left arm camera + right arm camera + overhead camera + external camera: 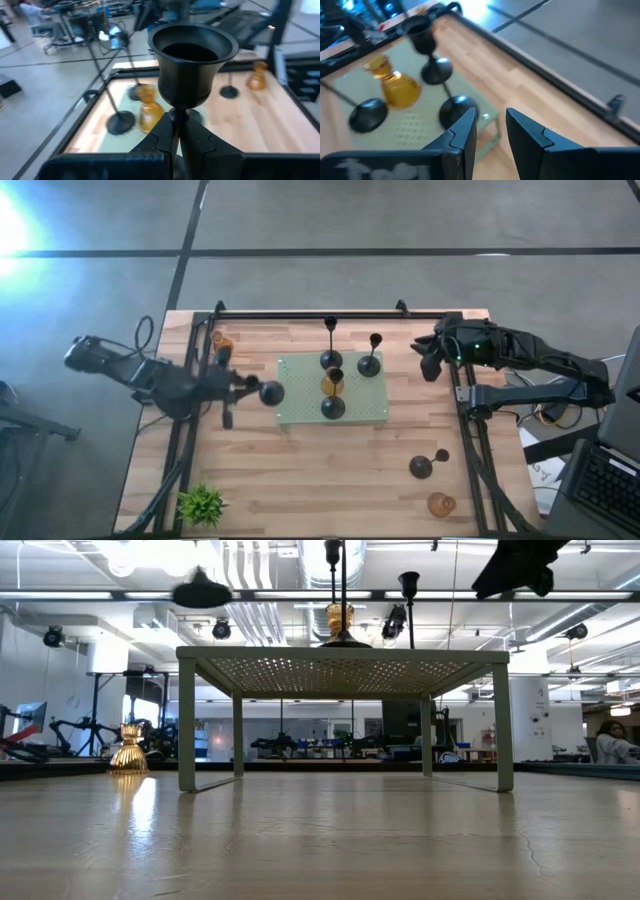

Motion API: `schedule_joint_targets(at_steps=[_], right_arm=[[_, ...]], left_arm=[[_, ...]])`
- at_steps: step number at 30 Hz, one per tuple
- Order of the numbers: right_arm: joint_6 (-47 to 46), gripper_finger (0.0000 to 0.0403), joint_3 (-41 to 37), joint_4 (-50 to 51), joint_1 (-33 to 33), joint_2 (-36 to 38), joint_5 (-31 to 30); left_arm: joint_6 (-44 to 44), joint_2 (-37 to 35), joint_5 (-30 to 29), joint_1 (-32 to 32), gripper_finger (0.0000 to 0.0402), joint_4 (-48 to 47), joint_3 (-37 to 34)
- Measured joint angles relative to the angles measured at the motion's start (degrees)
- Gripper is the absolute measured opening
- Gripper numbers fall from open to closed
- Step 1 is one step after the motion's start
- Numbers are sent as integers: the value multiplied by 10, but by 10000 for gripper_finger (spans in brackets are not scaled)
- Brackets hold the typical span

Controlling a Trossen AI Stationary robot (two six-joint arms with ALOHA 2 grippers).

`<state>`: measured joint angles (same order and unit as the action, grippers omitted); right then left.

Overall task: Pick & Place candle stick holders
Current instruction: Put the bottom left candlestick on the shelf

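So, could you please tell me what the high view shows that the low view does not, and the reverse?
Only the high view shows the left gripper with its jaws shut on a black candle holder beside the green mat, the idle right gripper near the table's far right edge, the small plant, and a black holder and amber holder at the near right.

Only the low view shows the mat's legs and the room behind.

Both show the amber holder on the mat.

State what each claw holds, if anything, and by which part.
The left claw is shut on a black candle stick holder, gripping its thin stem just below the cup. The right claw holds nothing.
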<state>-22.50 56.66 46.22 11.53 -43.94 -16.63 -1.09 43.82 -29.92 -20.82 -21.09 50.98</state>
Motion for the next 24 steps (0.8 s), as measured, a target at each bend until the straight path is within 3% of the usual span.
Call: schedule_joint_targets(at_steps=[5,10,24], right_arm=[[0,98,0,0,0,24,-45],[9,95,0,0,0,35,-48],[41,86,0,2,0,34,-50]], left_arm=[[7,13,84,137,17,30,-1],[14,41,192,234,17,55,-5],[46,124,250,317,17,106,4]])
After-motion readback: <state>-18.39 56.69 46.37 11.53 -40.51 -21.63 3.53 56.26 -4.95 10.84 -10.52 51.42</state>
